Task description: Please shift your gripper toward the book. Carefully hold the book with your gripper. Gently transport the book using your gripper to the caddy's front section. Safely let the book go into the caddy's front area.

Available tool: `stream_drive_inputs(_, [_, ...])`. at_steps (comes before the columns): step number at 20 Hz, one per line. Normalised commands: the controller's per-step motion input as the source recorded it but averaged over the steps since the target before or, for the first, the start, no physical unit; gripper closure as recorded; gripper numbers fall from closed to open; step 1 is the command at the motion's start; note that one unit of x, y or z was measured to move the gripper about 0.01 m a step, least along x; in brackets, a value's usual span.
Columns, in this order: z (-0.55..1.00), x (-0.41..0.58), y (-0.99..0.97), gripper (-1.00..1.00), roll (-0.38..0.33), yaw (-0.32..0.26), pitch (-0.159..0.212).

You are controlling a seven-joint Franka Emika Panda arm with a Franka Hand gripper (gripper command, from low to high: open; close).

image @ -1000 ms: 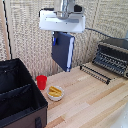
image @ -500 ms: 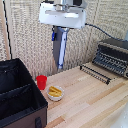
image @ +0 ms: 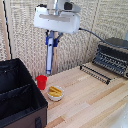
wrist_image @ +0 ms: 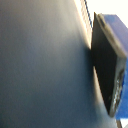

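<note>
Hanging edge-on above the pale wood counter [image: 95, 100], book [image: 49, 52] clamped in claw [image: 51, 35]. Woven wall panels behind; caddy [image: 20, 95] at exterior view's left, toaster oven [image: 112, 55] right.

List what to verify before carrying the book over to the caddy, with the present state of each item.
1. Grip: the gripper holds the book by its upper end; in the wrist view a blue-tipped finger lies flat against the cover. Ok.
2. Lift: the book hangs edge-on, clear above the table. Ok.
3. Obstacles: the red cup stands low, between book and caddy. Ok at this height.
4. Target: the caddy's compartments are open on top and look empty. Ok.
5. Book's alignment with the front section's long side: cannot tell.
6. Slip in the grip: cannot tell.
</note>
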Motion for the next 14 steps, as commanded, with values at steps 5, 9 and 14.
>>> stream_drive_inputs(5, [0.11, 0.0, 0.67, 1.0, -0.009, -0.194, 0.0])
stream_drive_inputs(9, [0.11, 0.0, 0.67, 1.0, -0.01, -0.196, 0.0])
stream_drive_inputs(14, [0.11, 0.0, 0.67, 1.0, -0.011, -0.195, 0.0])
